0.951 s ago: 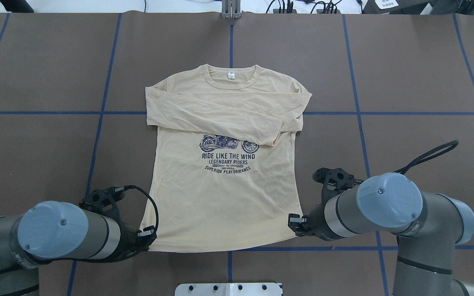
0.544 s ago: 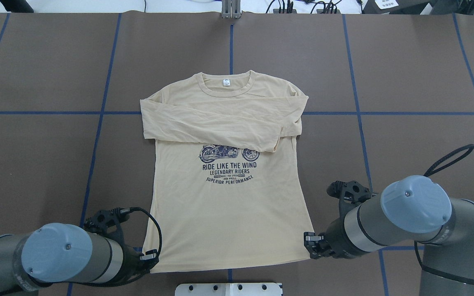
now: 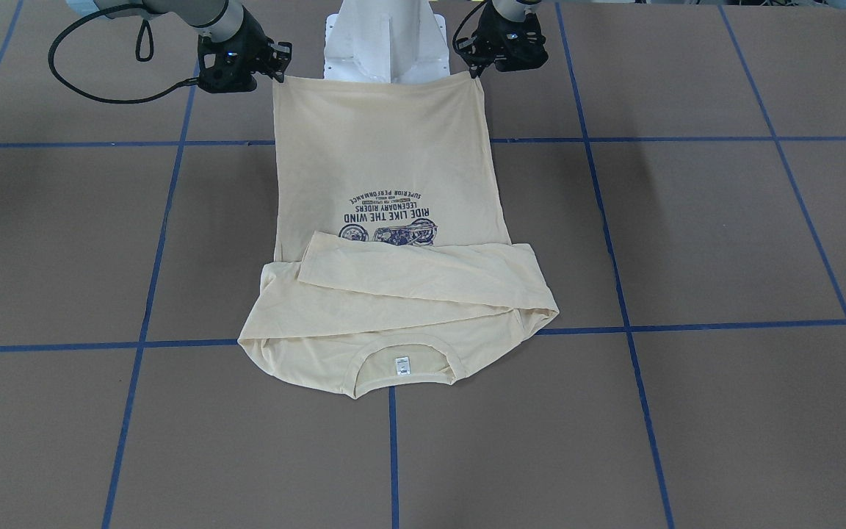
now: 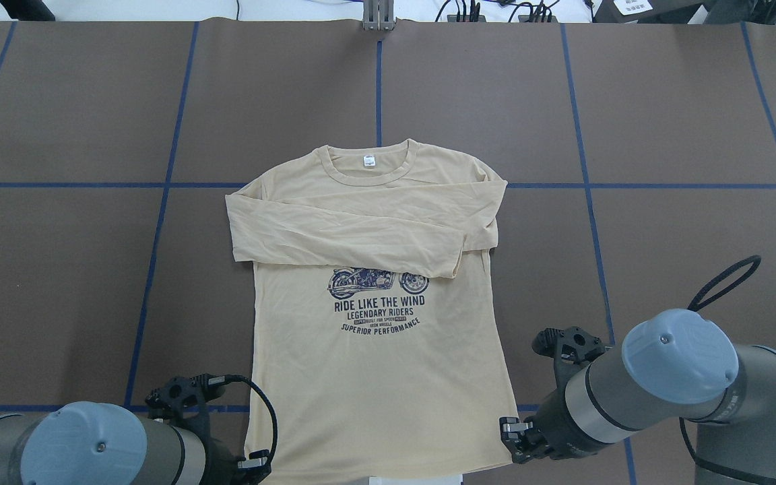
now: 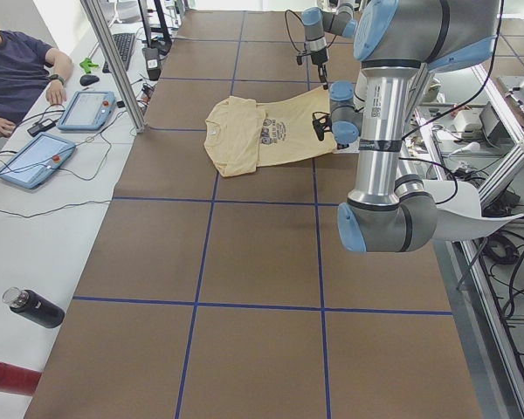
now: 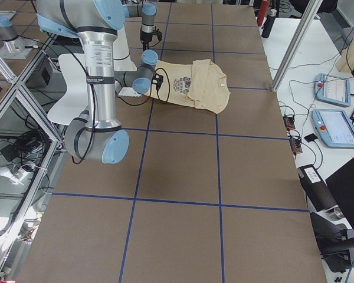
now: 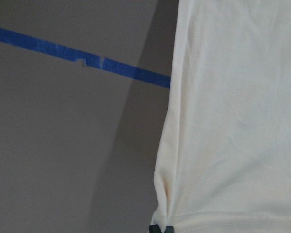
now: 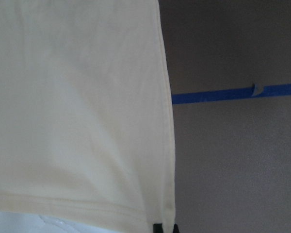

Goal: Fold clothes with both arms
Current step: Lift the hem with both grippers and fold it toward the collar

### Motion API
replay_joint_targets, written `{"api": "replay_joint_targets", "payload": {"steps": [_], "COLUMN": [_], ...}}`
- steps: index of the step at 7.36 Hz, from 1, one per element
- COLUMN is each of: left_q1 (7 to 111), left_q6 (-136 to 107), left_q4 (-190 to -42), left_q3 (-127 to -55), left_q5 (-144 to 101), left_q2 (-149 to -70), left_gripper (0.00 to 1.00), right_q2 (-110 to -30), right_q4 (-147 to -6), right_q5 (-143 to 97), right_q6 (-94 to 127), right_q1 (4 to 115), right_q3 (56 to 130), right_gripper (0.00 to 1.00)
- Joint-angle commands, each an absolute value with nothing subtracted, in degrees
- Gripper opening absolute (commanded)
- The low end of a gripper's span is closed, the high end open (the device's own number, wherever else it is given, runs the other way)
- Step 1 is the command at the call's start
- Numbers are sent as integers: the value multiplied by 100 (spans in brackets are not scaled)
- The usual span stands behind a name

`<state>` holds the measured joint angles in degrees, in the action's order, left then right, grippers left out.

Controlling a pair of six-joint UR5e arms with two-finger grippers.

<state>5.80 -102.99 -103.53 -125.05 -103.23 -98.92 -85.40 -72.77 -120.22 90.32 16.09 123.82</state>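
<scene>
The cream-yellow long-sleeved T-shirt (image 4: pixel 374 377) lies print up on the brown table, neck label far from the robot, both sleeves folded across the chest. It also shows in the front view (image 3: pixel 386 147). My left gripper (image 4: pixel 253 463) is shut on the hem's left corner; in the front view it (image 3: pixel 478 73) is at the right. My right gripper (image 4: pixel 510 431) is shut on the hem's right corner, at the left in the front view (image 3: pixel 276 70). The hem is stretched between them, a little above the table by the base. The wrist views show cloth beside the taped table.
The white pedestal base (image 3: pixel 382 44) stands right behind the hem. Blue tape lines (image 4: pixel 378 81) grid the brown table. A black cable loop (image 4: pixel 725 283) stands off the right arm. An operator (image 5: pixel 17 70), tablets and bottles (image 5: pixel 33 307) are beyond the far edge.
Both grippers have drawn back toward the robot's base with the hem corners in them. The whole shirt has slid toward the base with them.
</scene>
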Motion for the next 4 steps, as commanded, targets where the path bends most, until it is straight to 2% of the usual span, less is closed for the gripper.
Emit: {"api": "replay_joint_targets", "payload": {"steps": [1, 4], "left_q1": [1217, 2553], "left_q6": [-9891, -9312], "left_q4": [-10345, -10336], "left_q3": [-12516, -12463], "left_q5": [-10388, -11336], "left_q2": [-9949, -10396], "left_gripper": [0, 0], "right_q2": [-8351, -7430], "right_q4": [-7242, -7260], "right_q5": [-12058, -12076], "right_q6": [8765, 8710], "right_q1": [2413, 3302], "right_q3": [12279, 11587], "right_gripper": [0, 0]}}
